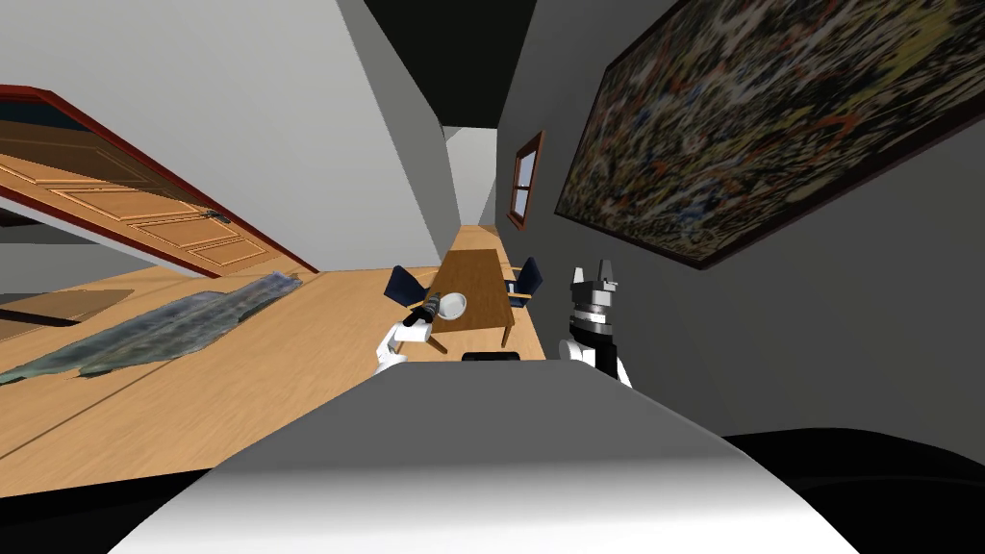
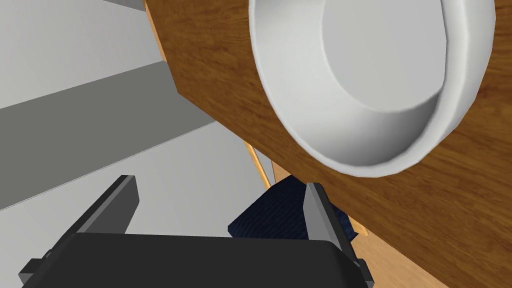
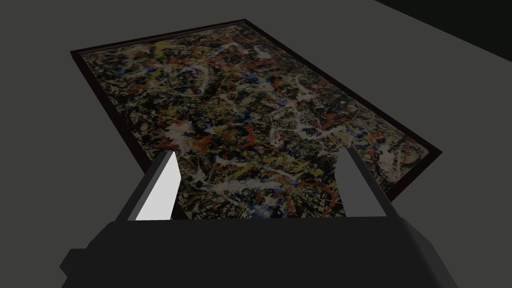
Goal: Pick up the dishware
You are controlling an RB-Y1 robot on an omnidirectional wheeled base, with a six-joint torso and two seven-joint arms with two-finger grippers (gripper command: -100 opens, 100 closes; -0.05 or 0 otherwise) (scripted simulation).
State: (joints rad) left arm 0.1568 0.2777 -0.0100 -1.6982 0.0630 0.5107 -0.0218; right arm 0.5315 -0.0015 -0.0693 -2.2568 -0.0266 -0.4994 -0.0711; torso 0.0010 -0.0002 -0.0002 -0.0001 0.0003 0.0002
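Observation:
A white bowl (image 2: 370,85) sits upright near the edge of a brown wooden table (image 2: 210,70); the head view has the bowl (image 1: 452,306) at the table's near left part. My left gripper (image 2: 220,200) is open and hovers just off the table's edge, a short way from the bowl's rim, touching nothing. In the head view the left gripper (image 1: 430,310) reaches the bowl from its left. My right gripper (image 1: 593,272) is raised by the grey wall on the right, and its fingers (image 3: 160,192) stand open and empty.
Two dark blue chairs flank the table (image 1: 476,284), one on the left (image 1: 406,285) and one on the right (image 1: 526,279); the left one (image 2: 280,215) lies below my left gripper. A grey-green rug (image 1: 164,327) lies on the wooden floor. A wooden door (image 1: 125,207) stands far left.

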